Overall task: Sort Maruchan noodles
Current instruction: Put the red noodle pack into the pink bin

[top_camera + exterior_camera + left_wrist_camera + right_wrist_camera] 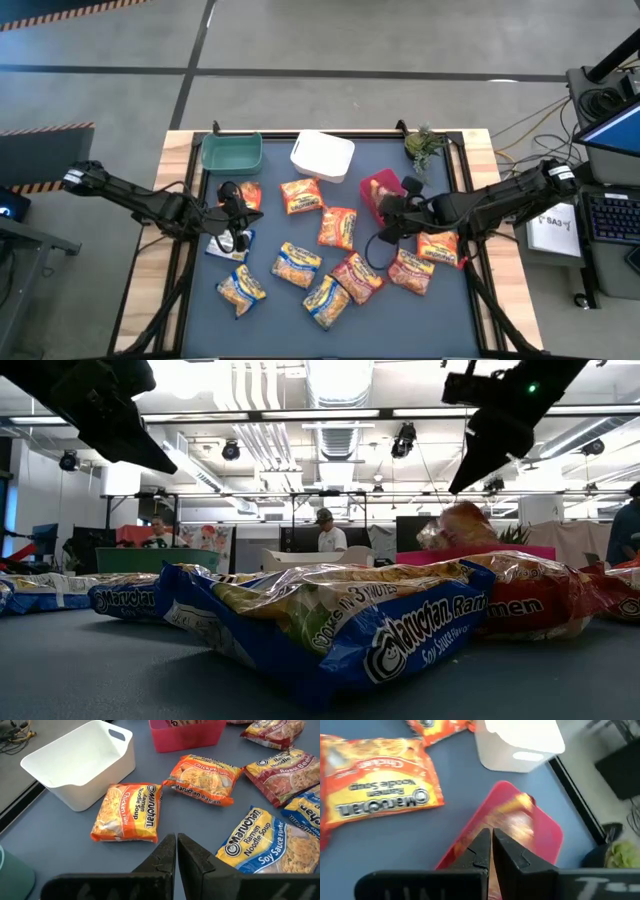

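Three bins are sitting along the mat's far edge. Green bin at approx 11 o'clock from mat centre: rounded plastic, nothing showing inside. White bin at 12 o'clock: smooth, glossy, soft-cornered w/ a handle slot, interior showing bare in the left wrist view. Red bin at approx 2 o'clock is holding at least one packet, crinkly orange-yellow, standing above the rim in the low view.

Right gripper is hanging just over the red bin's near side, fingers pressed together, gripping nothing; the right wrist view is showing both dark fingers touching, w/ the bin directly below.

Left gripper is hovering over the mat's left part at approx 9 o'clock, fingers also pressed together, empty.

Remaining noodles are lying flat and loose across the mat: chicken packets in orange near centre, another at its 3 o'clock, a dark red beef packet toward 5 o'clock from centre, blue-edged soy sauce packets at 7 o'clock, another beef packet at approx 4 o'clock. All are thin rectangular pillows of shiny, wrinkled film w/ crimped ends.

A small plant is standing at the far right corner.
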### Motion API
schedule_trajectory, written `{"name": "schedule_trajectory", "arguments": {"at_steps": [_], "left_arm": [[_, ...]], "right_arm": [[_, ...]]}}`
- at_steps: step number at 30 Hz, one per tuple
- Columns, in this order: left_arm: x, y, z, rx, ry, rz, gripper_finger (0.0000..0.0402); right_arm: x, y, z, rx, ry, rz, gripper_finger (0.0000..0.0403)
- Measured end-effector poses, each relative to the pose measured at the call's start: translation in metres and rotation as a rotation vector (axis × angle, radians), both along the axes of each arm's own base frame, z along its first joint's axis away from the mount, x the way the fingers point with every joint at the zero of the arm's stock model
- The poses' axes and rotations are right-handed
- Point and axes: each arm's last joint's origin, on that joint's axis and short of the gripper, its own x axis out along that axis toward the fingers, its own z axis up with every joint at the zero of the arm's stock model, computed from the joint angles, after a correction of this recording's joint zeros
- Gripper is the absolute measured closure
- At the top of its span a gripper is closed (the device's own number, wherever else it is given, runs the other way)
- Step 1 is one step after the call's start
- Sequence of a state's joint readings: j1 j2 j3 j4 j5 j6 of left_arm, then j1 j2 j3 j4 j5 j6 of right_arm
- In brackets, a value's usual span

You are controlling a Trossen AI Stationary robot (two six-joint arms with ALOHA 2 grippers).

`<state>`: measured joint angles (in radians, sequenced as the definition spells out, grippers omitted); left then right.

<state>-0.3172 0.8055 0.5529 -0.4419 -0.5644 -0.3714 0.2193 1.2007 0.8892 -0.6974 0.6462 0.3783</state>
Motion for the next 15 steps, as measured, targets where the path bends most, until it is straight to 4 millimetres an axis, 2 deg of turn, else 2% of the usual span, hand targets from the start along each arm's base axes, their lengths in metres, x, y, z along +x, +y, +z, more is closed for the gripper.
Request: {"name": "schedule_trajectory", "arguments": {"at_steps": [5,9,15], "left_arm": [[0.000,0.000,0.000,0.000,0.000,0.000,0.0402],[0.000,0.000,0.000,0.000,0.000,0.000,0.0402],[0.000,0.000,0.000,0.000,0.000,0.000,0.0402]], "right_arm": [[0.001,0.003,0.000,0.090,-0.020,-0.010,0.0394],[0.001,0.003,-0.001,0.123,-0.065,-0.084,0.0394],[0.002,-0.007,0.002,0.231,-0.111,-0.189,0.0394]]}}
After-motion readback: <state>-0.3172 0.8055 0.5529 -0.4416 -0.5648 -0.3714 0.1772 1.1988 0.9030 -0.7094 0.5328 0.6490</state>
